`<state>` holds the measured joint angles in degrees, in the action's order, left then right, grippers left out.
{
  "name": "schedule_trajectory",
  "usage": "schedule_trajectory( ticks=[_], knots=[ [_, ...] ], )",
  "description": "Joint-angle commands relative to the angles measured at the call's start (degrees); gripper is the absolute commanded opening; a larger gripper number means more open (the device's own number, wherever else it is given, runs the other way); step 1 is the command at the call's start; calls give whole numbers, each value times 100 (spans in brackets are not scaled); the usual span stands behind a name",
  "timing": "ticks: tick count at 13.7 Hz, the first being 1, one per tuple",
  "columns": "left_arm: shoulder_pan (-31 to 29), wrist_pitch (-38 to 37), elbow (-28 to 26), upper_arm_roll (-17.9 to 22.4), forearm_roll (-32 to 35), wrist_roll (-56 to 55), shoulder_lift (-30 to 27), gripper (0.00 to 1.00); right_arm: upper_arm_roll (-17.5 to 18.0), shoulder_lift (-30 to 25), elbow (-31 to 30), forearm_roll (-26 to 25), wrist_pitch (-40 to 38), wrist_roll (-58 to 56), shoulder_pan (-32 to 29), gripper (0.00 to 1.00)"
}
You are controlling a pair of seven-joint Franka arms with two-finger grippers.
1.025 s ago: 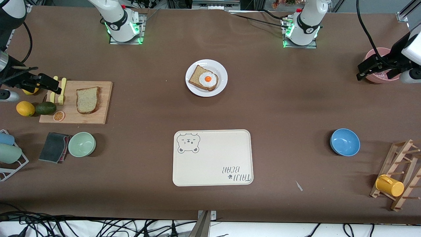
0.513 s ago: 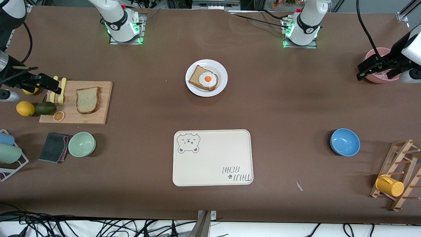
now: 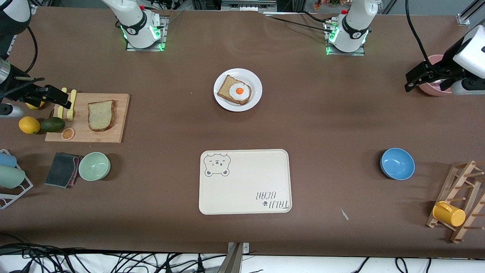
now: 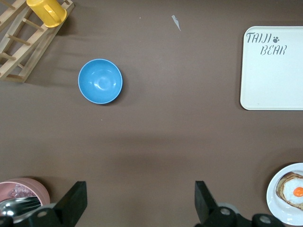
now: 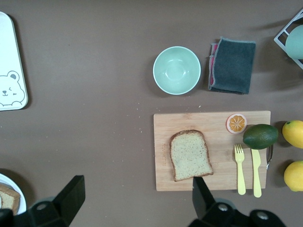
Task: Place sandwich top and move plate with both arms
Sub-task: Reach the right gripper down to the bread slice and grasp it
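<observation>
I have the right gripper spread wide with nothing between its fingers, hanging over the cutlery edge of the wooden cutting board at the right arm's end of the table. In the right wrist view the sandwich top lies flat on that board almost straight under the gripper, with a yellow fork, a yellow knife, an orange slice and an avocado beside it. The right arm reaches in from the table's edge, its wrist held level above the board.

My left gripper is just as wide apart and holds nothing; its fingers frame bare brown table. It hangs beside a pink cup at the left arm's end of the table, the forearm slanting down toward it.

The plate sits in the middle of the table, well apart from both grippers, carrying a bread slice with a fried egg. Nearer the front camera than the plate lies the cream bear tray. A blue bowl rests on the table out ahead of the left gripper.
</observation>
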<state>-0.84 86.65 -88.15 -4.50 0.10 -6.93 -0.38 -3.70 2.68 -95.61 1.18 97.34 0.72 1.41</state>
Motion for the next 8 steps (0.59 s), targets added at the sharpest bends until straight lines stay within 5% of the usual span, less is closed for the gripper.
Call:
schedule_trajectory(
  ticks=[1, 8],
  knots=[
    [-30, -96, 131, 10, -142, -28, 38, 100, 80, -74, -80, -30, 5, -99, -89, 100],
    [-48, -96, 131, 28, -142, -27, 38, 100, 80, 154, -658, -318, -322, -63, -71, 100]
  ],
)
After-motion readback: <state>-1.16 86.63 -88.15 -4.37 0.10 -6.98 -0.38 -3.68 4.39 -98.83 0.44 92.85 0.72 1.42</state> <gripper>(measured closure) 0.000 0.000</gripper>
